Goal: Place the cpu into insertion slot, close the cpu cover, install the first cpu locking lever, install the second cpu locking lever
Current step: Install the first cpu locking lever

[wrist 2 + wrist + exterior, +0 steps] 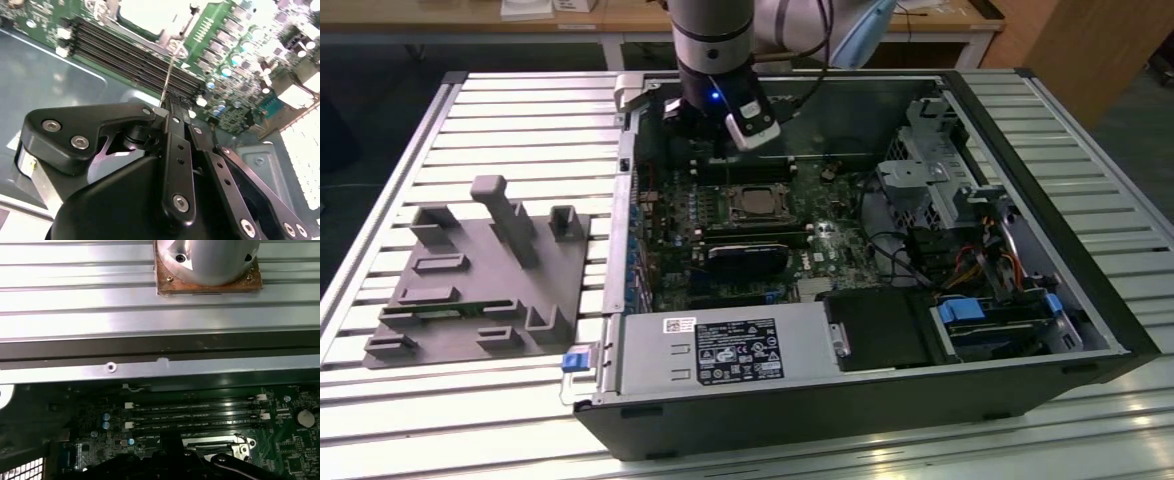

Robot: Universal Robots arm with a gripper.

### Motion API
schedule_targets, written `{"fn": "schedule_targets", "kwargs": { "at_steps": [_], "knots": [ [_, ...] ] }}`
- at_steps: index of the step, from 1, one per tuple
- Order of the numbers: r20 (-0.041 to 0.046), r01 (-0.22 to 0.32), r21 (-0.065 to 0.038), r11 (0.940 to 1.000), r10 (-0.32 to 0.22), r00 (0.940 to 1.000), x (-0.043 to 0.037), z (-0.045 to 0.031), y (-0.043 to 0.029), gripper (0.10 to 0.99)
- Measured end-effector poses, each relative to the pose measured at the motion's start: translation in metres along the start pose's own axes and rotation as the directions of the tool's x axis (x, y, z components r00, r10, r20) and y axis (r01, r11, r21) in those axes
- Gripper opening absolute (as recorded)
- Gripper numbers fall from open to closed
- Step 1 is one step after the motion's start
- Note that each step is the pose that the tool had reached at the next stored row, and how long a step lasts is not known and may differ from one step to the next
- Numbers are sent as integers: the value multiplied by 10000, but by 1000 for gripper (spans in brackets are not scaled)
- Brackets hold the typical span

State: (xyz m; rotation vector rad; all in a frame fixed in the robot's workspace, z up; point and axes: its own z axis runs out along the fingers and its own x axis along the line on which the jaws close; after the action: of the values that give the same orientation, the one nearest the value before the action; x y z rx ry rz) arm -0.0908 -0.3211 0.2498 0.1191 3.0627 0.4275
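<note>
The cpu [754, 203] lies pale and square in the insertion slot [754, 190] on the green board, and its bright top [145, 12] shows in the second wrist view. The silvery cpu cover [186, 27] lies flat, framing it. A thin wire cpu locking lever [170, 70] runs from the slot's corner to my fingertips. My gripper [167, 106] is shut on the lever's end, over the long black memory slots [130, 55]. In the exterior view the gripper [698, 140] hangs just behind the slot. Its black body [170, 455] is clear of the slot's rim [215, 442].
The open computer case [1067, 300] lies on a slatted metal table [520, 120]. A grey power-supply box [720, 350] fills its front, with drive bays [947, 180] and cables at the exterior view's right. A grey moulded fixture [480, 270] stands at the left. The arm's base [207, 260] is bolted behind the case.
</note>
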Motion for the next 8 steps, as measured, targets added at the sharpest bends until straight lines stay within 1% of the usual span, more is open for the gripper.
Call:
{"fn": "schedule_targets", "kwargs": {
  "at_steps": [8],
  "knots": [
    [-10,-18,2,10000,18,10000,-201,15,13,106]
  ]
}}
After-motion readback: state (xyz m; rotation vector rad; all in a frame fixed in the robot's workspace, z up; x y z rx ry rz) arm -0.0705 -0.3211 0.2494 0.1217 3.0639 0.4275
